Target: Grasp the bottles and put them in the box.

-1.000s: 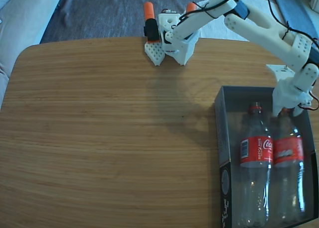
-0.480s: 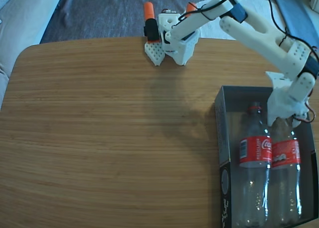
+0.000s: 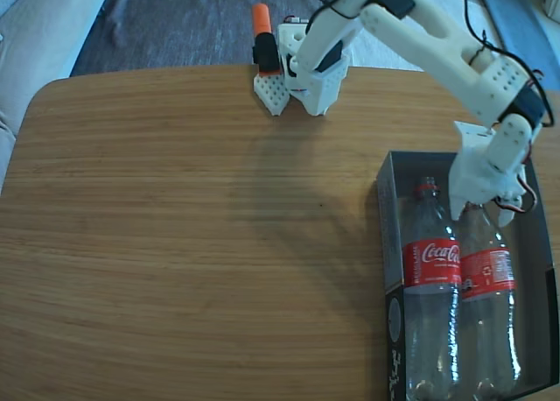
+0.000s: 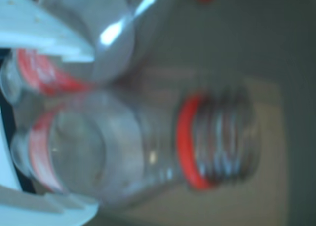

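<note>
Two clear bottles with red labels lie side by side in the dark grey box (image 3: 390, 243) at the right of the fixed view. The left bottle (image 3: 430, 263) rests against the box's left wall. My gripper (image 3: 472, 207) reaches down over the shoulder of the right bottle (image 3: 487, 274). In the blurred wrist view my gripper (image 4: 94, 132) has its white fingers (image 4: 49, 38) above and below that bottle (image 4: 207, 142), whose open threaded neck and red ring point right. Here the gripper is still partly open around it. The other bottle (image 4: 113, 33) lies just beyond the upper finger.
The wooden table (image 3: 192, 226) spreads wide to the left of the box. My arm's white base (image 3: 306, 68) with orange parts stands at the far edge. A pale cushion (image 3: 44, 33) lies beyond the table's upper left corner. The box reaches the picture's right and bottom edges.
My gripper has shifted left inside the box, and both bottles have slid left with it. The left bottle now sits by the left wall.
</note>
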`<state>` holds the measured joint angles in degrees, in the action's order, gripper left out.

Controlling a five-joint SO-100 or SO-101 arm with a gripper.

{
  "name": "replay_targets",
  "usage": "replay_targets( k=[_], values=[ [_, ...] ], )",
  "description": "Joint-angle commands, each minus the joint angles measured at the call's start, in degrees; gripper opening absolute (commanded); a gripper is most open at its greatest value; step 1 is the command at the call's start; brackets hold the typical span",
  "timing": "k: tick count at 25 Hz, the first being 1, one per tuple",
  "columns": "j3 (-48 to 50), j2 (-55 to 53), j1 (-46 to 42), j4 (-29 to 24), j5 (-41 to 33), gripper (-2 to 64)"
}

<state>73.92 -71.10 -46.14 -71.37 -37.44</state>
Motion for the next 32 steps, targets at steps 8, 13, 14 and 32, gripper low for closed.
replay_targets(
  k=[8, 13, 14, 32],
  values=[
    [14.8, -21.7, 2.9, 2.2, 0.3, 33.9],
    [17.8, -27.4, 5.5, 1.7, 0.0, 33.9],
    [17.9, -28.2, 6.6, 1.6, -0.1, 33.9],
    [17.8, -46.0, 39.6, 2.1, 9.3, 33.9]
  ],
)
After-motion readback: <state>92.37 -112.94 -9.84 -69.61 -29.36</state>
